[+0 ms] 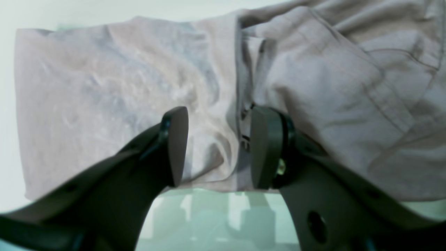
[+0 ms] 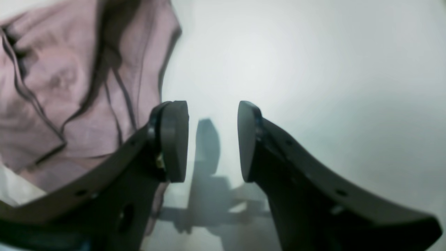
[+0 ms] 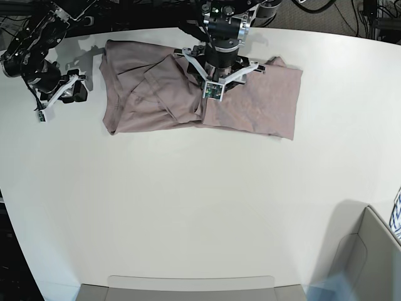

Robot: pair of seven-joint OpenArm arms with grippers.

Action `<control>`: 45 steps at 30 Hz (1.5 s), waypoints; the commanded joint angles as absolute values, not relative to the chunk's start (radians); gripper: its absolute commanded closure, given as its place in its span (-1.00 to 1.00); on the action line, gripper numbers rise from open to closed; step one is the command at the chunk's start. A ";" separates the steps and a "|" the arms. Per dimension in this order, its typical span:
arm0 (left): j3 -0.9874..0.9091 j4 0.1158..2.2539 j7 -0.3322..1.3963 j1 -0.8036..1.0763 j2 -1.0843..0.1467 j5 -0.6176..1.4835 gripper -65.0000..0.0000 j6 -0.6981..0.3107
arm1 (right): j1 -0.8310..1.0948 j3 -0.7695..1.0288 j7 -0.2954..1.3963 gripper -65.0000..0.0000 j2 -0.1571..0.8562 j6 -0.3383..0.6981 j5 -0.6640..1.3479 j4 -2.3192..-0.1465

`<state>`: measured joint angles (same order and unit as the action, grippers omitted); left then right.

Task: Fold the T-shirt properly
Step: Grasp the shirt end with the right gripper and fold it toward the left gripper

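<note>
In the base view a grey bin (image 3: 366, 251) sat at about 4 o'clock, at the near right corner of the white table (image 3: 188, 207), and a flat grey edge ran along the near rim at 6 o'clock. Most of the table between there and the far side was bare white.

Farther back, toward 12 o'clock, the T-shirt (image 3: 250, 106) lay flat on the table, spread sideways. Its right part was a smooth single panel; its left part was bunched, with a fold of cloth doubled over toward the middle (seams and a hem showed there in the left wrist view).

The left gripper (image 1: 216, 146) hung over the shirt's middle, at the line where the folded layer met the smooth panel. Its jaws were spread, with cloth seen in the gap between the pads but not pinched; whether the tips touched the fabric could not be told.

At about 10 o'clock the right gripper (image 2: 212, 139) was off the shirt, over bare table just beside the shirt's left edge. Its jaws were parted too, with nothing between them, and its shadow fell on the table below.
</note>
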<state>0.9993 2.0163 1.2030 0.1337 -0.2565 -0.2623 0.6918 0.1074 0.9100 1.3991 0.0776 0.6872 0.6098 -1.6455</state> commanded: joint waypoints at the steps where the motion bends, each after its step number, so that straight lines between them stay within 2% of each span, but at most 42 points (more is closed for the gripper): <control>1: 1.000 2.034 1.190 0.131 -0.255 -0.277 0.08 0.698 | 0.096 0.908 1.396 0.26 0.087 0.698 0.639 -1.615; 4: 1.000 2.034 1.190 0.142 -0.280 -0.277 0.08 0.698 | 0.097 0.865 1.396 0.26 0.085 0.698 0.654 -1.535; 10: 0.998 2.034 1.190 0.150 -0.289 -0.280 0.08 0.698 | 0.120 0.771 1.396 0.26 0.079 0.698 0.659 -1.521; 17: 0.998 2.034 1.190 0.150 -0.291 -0.280 0.08 0.698 | 0.124 0.708 1.396 0.26 -0.007 0.698 0.651 -1.524; 25: 0.998 2.034 1.190 0.150 -0.291 -0.280 0.08 0.698 | 0.117 0.602 1.396 0.27 -0.038 0.698 0.651 -1.526; 28: 0.998 2.034 1.190 0.151 -0.291 -0.280 0.08 0.698 | 0.116 0.591 1.396 0.44 -0.041 0.698 0.653 -1.527; 32: 0.998 2.035 1.190 0.151 -0.291 -0.280 0.08 0.698 | 0.116 0.552 1.396 0.99 -0.036 0.698 0.651 -1.527; 37: 0.997 2.037 1.190 0.151 -0.291 -0.280 0.08 0.698 | 0.065 0.552 1.396 1.00 0.030 0.698 0.659 -1.526; 45: 0.995 2.037 1.190 0.150 -0.292 -0.280 0.08 0.698 | -0.031 0.608 1.314 1.00 0.217 0.375 0.651 -1.526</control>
